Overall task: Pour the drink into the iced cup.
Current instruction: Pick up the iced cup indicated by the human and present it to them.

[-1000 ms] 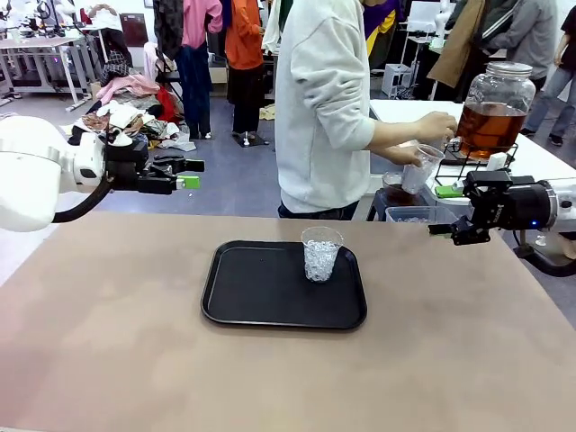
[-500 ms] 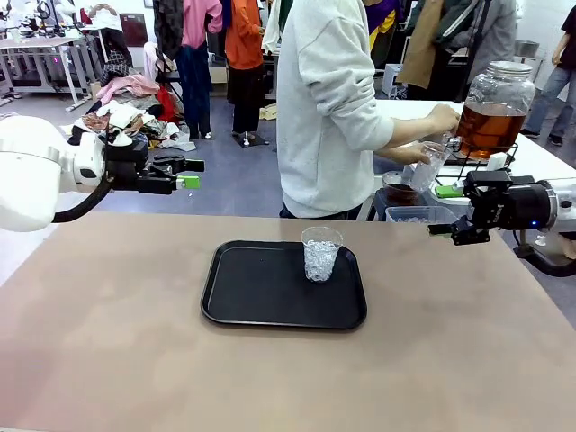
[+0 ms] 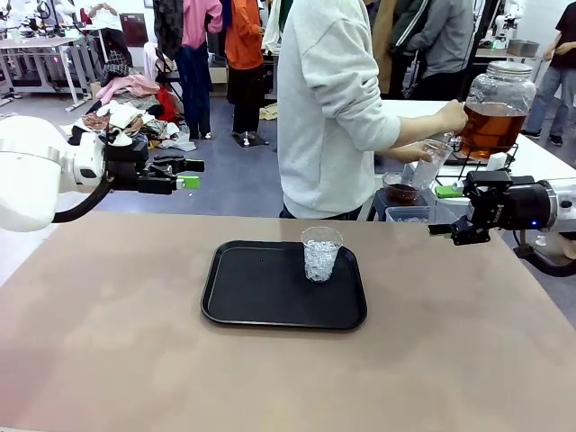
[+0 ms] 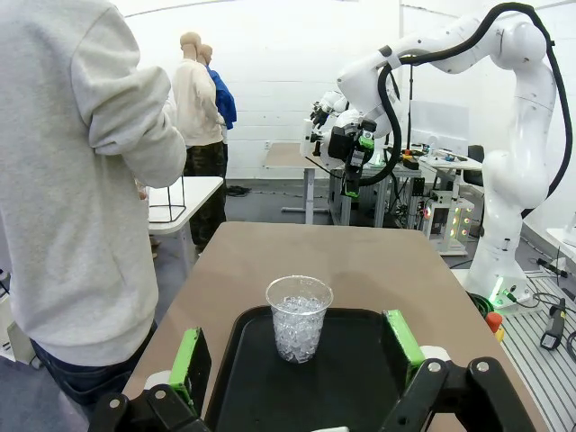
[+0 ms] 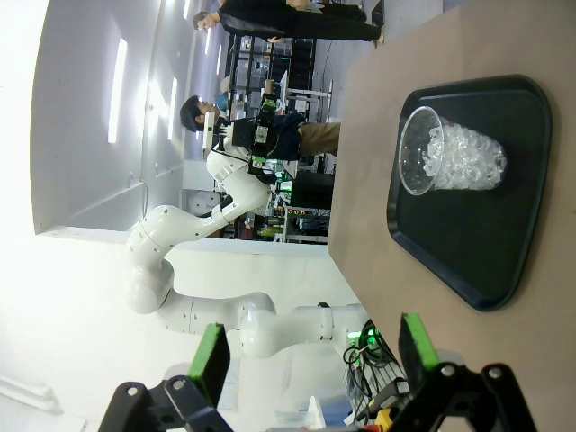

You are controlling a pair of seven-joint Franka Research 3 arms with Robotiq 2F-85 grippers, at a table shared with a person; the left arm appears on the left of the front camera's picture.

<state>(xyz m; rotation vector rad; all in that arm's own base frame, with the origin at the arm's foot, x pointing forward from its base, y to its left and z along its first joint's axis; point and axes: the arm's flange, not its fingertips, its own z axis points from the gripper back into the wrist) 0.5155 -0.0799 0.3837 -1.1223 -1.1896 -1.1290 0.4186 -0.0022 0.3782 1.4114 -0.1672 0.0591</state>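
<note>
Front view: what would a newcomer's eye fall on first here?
The clear plastic cup packed with ice stands upright at the far right part of the black rectangular tray in the middle of the brown table. Behind it, the person in a light grey sweatshirt holds a second clear cup tilted at the large glass jar of amber-brown drink. The left gripper and right gripper hover open at either side.

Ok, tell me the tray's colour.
The tray is plain black, clearest in the front view.
</note>
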